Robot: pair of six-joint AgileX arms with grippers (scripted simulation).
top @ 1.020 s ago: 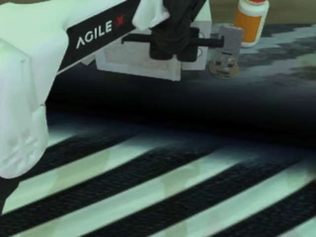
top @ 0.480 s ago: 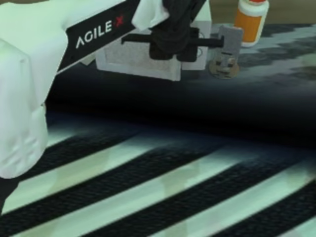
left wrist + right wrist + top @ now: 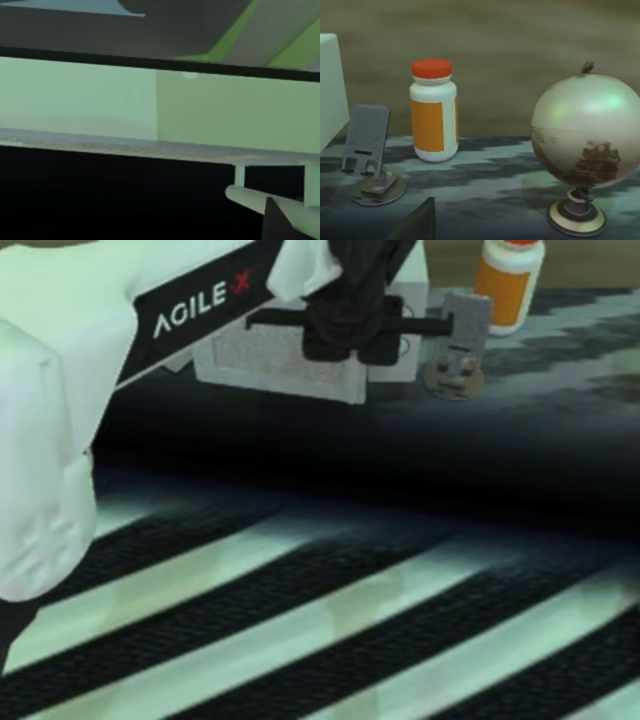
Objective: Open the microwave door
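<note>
The white microwave (image 3: 412,295) stands at the far middle of the table. Its door (image 3: 270,358), white with a grey speckled window, faces the front. My left arm reaches across from the left, and the left gripper (image 3: 350,332) sits over the door's right end. In the left wrist view the door (image 3: 125,147) shows edge-on with the pale cavity wall (image 3: 90,95) behind it, so it stands ajar. One dark fingertip (image 3: 282,222) lies against the pale handle bar (image 3: 250,196). Only a dark corner of my right gripper (image 3: 420,222) shows, in its own wrist view.
An orange bottle with a red cap (image 3: 508,280) (image 3: 433,112) stands right of the microwave. A grey phone stand (image 3: 458,345) (image 3: 367,150) is in front of it, and a globe (image 3: 585,132) farther right. The microwave's side (image 3: 330,90) edges the right wrist view.
</note>
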